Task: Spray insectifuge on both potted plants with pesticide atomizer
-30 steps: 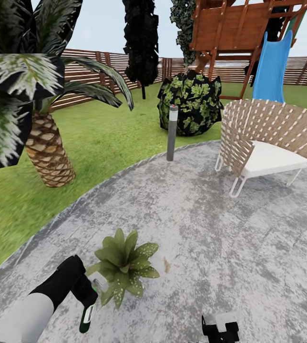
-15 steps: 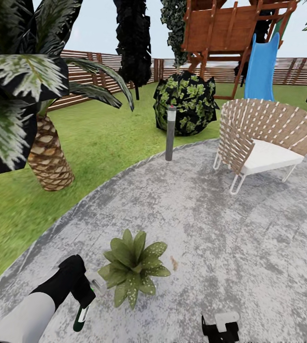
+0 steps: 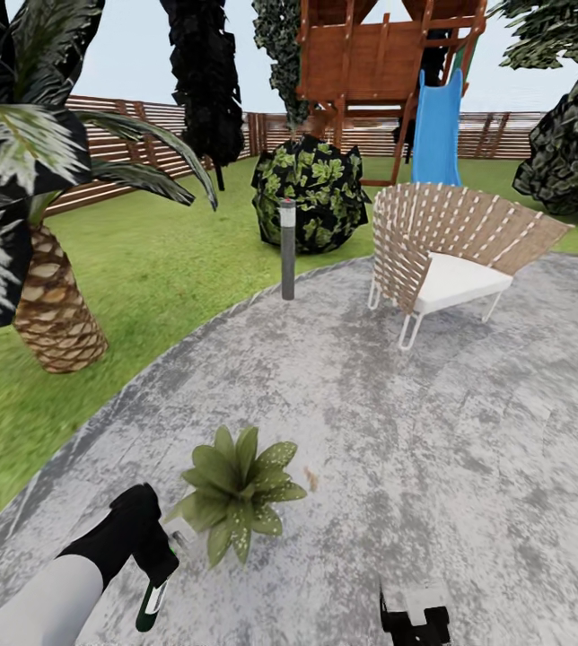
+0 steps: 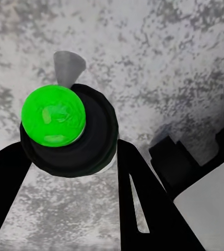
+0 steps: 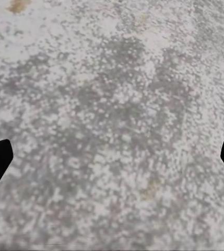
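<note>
On the grey paved patio (image 3: pixel 397 431) of the garden, a low potted plant (image 3: pixel 235 489) with pale-speckled green leaves sits just ahead of me. My left gripper (image 3: pixel 159 561) is shut on the pesticide atomizer (image 3: pixel 156 594), held tilted with its white nozzle beside the plant's near-left leaves. In the left wrist view the atomizer (image 4: pixel 67 130) shows a bright green round end and a dark body, clamped between the black fingers (image 4: pixel 148 209) of the left gripper (image 4: pixel 72 149). My right gripper (image 3: pixel 413 615) hangs low over bare paving, and the right gripper (image 5: pixel 112 159) stands open with nothing in it.
A grey bollard lamp (image 3: pixel 287 248) stands at the patio's far edge, with a dark-leaved shrub (image 3: pixel 311 193) behind it. A woven chair (image 3: pixel 442 260) stands at the right. A palm trunk (image 3: pixel 51 309) rises from the lawn at the left. A wooden play set with a blue slide (image 3: pixel 437 126) stands before the slatted fence.
The head view has swung to the right, so the whole scene has slid left. My left gripper stays shut on the atomizer beside the plant. The right gripper has not moved.
</note>
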Controlling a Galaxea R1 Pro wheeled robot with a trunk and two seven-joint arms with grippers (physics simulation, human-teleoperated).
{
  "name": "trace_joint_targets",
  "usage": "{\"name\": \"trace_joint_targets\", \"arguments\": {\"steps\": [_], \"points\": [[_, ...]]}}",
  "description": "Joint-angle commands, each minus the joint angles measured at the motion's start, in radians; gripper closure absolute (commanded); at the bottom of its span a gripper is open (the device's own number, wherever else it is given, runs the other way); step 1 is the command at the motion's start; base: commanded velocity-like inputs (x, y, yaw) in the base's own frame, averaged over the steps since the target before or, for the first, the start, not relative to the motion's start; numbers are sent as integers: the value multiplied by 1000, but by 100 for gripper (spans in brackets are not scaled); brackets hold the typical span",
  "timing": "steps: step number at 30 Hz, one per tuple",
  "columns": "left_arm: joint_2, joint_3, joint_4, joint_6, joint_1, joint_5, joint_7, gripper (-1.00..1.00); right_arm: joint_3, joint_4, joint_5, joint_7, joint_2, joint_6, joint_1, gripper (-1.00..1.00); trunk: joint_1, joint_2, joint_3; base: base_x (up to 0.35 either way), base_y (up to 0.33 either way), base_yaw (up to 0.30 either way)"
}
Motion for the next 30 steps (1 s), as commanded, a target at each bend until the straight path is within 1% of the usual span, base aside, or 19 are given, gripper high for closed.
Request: {"name": "trace_joint_targets", "arguments": {"steps": [1,4,8,14,17,22,25,30], "points": [[1,-4,-2,5,0,-4,-7,100,9,1,-4,-6,0,-3,-1,-100,-1,0,0,-270,233,-263],[1,-5,-1,6,0,-4,-7,100,9,1,-4,-6,0,-3,-1,-100,-1,0,1,-233,242,-263],[2,-3,0,7,0,-4,-7,100,9,1,-4,-6,0,-3,-1,-100,-1,0,2,-50,291,-258],[3,-3,0,7,0,-4,-6,100,9,0,-5,-7,0,-3,-1,-100,-1,0,2,99,278,-53],[2,-3,-2,6,-1,-4,-7,100,9,1,-3,-6,0,-3,-1,-100,-1,0,2,46,60,-1],[-7,-3,-21,8,-27,-5,-13,100,9,0,-4,-7,-1,-3,-1,-100,-1,0,2,3,3,0],[8,-5,-23,2,-25,-6,-16,100,9,0,-4,-7,0,-3,-1,-100,-1,0,2,0,0,-99],[11,-8,-14,-5,-23,-7,-16,100,9,0,-4,-7,0,-3,-1,-100,-1,0,2,0,0,-250]]}}
